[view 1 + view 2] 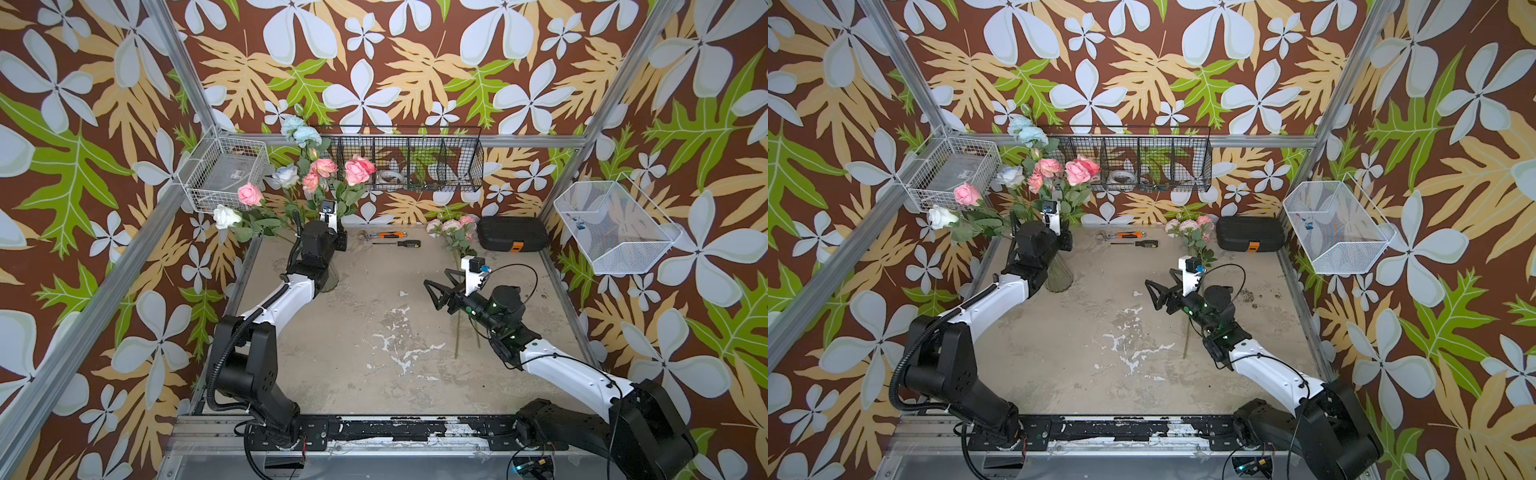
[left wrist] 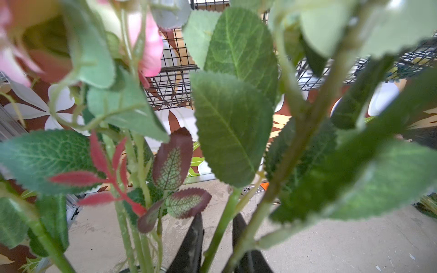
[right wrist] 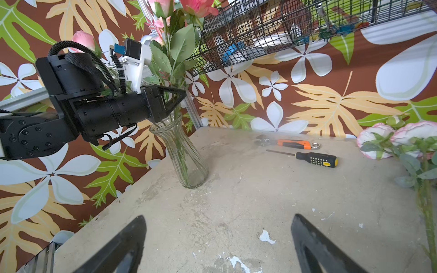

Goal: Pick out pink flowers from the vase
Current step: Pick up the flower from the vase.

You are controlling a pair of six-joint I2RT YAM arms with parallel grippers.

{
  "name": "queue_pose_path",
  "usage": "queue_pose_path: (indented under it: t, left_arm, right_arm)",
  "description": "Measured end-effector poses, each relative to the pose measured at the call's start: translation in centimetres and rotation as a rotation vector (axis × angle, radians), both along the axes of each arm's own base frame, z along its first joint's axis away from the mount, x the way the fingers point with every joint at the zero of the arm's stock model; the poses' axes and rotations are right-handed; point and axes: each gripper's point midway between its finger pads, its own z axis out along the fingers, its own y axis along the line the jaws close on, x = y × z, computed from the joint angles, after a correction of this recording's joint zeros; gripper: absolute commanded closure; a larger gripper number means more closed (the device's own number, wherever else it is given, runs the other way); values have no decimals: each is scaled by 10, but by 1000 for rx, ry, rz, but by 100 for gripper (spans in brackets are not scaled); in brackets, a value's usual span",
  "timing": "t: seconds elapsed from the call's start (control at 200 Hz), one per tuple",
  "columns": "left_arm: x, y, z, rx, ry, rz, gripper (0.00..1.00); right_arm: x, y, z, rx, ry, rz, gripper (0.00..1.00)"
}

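Observation:
The ribbed clear glass vase stands at the table's back left. It holds pink flowers, another pink rose, a white rose and pale blue blooms. My left gripper sits just above the vase rim, its jaws part open around a green flower stem; a second stem crosses one finger. Pale pink flowers lie on the table at the back right. My right gripper hovers open and empty over mid-table.
An orange-handled wrench, a screwdriver and a black case lie along the back edge. A black wire basket hangs on the back wall, with white baskets at left and right.

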Motion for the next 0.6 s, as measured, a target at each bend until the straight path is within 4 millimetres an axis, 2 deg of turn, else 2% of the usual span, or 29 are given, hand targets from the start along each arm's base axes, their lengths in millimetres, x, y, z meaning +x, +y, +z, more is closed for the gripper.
queue_pose_path:
  t: [0.185, 0.245, 0.52, 0.601]
  left_arm:
    - [0, 1, 2, 4, -9, 6, 79]
    - [1, 1, 3, 6, -12, 6, 84]
    - [-3, 4, 13, 14, -34, 16, 86]
    - [-5, 5, 15, 14, -39, 18, 92]
  right_arm:
    - [-1, 1, 0, 0, 0, 8, 5]
    - [-1, 1, 0, 1, 0, 8, 5]
    - [-1, 2, 1, 1, 0, 11, 5]
    - [0, 2, 0, 0, 2, 14, 5]
